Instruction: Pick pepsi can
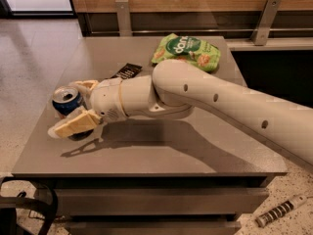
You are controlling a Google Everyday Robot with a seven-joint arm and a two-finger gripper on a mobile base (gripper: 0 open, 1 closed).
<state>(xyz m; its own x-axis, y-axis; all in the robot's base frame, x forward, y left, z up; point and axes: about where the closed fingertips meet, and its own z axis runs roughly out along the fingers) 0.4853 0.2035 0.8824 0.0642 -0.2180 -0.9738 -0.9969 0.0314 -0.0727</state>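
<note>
The pepsi can (65,100), dark blue with a silver top, stands upright near the left edge of the grey table (161,151). My gripper (66,108) has reached to the left and straddles the can. One cream finger (73,124) lies in front of the can and hides its lower part. The other finger (86,85) is behind the can. The jaws stand open around the can, and I cannot tell whether they touch it. The can rests on the table.
A green snack bag (187,50) lies at the back of the table. A flat black wrapper (127,71) lies behind my wrist. A railing and wooden wall run behind the table. The table top drops off to the left.
</note>
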